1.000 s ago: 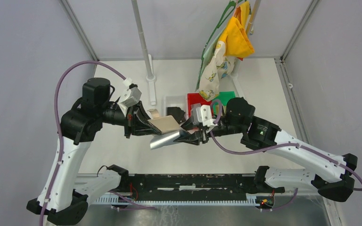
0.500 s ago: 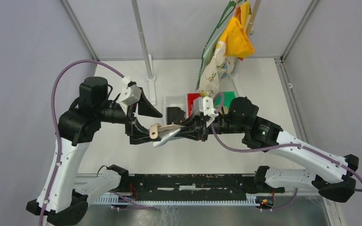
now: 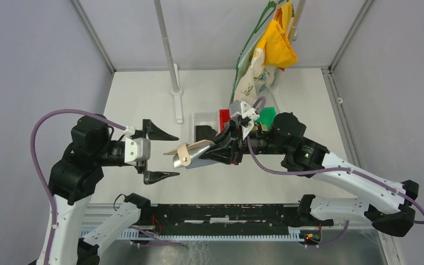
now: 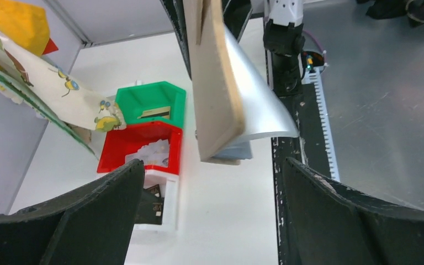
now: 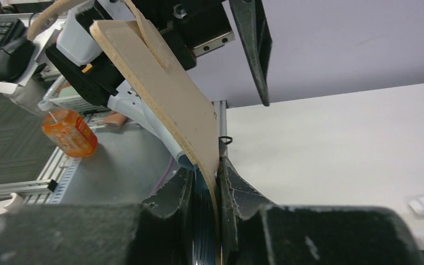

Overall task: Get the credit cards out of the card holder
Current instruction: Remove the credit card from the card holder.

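Nearest the arm bases, the left pincer (image 3: 168,155) stands wide, both fingers apart from everything and nothing between its pads. Its mouth faces right, toward the other arm.

Just beyond that mouth is the card holder (image 3: 193,150), off the bench (image 3: 138,99) and carried by the right pincer (image 5: 216,182) alone. That pincer is narrow, nipping the tan cover at its right-hand end, one finger on each face. The long axis of the holder runs left to right across the top view, tilted a little. Its free end and strap tab (image 3: 184,160) point at the left pincer and reach about the line of that pincer's fingertips. From the left wrist the holder shows edge-on, with the tan cover on one side and the pale panel (image 4: 254,105) bowing away from it on the other. The fold therefore gapes toward the left arm, which is the free arm and the nearer one to the open end. By my reckoning it would have to close in along that axis. The credit cards do not show clearly inside the fold.

Farther back on the bench stand a red bin (image 4: 116,157) holding pale flat pieces and a green bin (image 4: 143,91) to the right of it. Farthest back hang the patterned cloths (image 3: 254,83)
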